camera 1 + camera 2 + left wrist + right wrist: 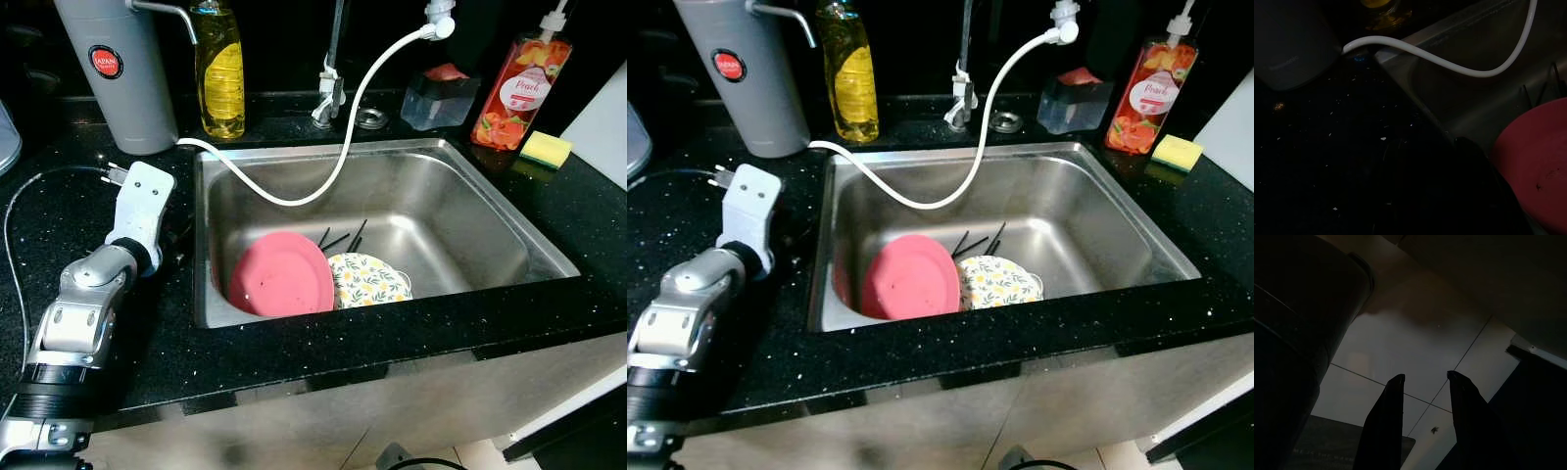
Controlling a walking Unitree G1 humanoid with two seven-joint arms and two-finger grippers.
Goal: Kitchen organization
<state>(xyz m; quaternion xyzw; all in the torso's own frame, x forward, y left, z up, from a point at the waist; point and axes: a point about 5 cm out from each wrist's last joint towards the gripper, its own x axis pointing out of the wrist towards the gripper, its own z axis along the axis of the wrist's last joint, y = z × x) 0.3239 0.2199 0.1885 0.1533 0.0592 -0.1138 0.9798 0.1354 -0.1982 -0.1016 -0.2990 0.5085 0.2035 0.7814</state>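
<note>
Fingers of my left gripper (1469, 161) hover near the pink plate (282, 275); whether parted, I cannot tell. Reaching in, I might snag the white hose (323, 181). Right gripper (1422, 382) hangs released.

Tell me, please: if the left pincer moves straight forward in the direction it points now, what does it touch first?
Probably the pink plate leaning in the sink. The left pincer lies at the sink's left rim, aimed across it. The wrist view is dark, so depth is uncertain; the white hose hangs farther on.
</note>
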